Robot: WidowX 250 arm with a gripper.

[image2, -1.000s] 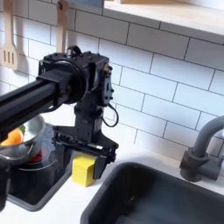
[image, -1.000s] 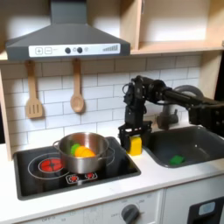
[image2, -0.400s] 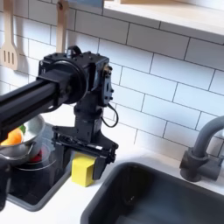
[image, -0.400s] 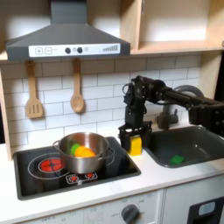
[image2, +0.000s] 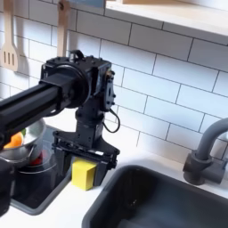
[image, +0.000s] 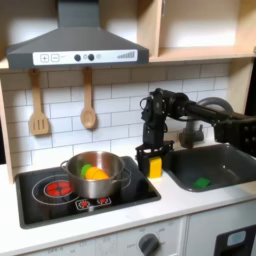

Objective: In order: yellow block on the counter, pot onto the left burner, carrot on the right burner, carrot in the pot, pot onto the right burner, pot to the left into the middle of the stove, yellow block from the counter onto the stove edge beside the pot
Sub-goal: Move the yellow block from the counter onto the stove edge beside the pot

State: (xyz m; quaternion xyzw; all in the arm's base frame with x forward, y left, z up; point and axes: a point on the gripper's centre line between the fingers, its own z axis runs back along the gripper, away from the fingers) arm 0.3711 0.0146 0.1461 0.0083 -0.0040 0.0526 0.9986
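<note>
The yellow block (image: 155, 166) stands on the counter (image: 150, 212) in the strip between the stove (image: 30, 205) and the sink (image: 225, 165), close to the tiled back wall. In the second exterior view the block (image2: 85, 174) sits just under the gripper (image2: 83, 153), whose black body reaches down around its top. The jaws appear to bracket it, but whether they are pinching it or standing loose cannot be told from either picture.

The pot (image: 93, 175) sits on the stove near its middle, between the two red burners, and the carrot (image: 95, 173) lies inside it, its orange showing above the rim.

Judged from this, the block's removal, the carrot's placing and the pot drags all look finished. What remains is the last step: carrying the block from the counter onto the stove edge beside the pot.
</note>
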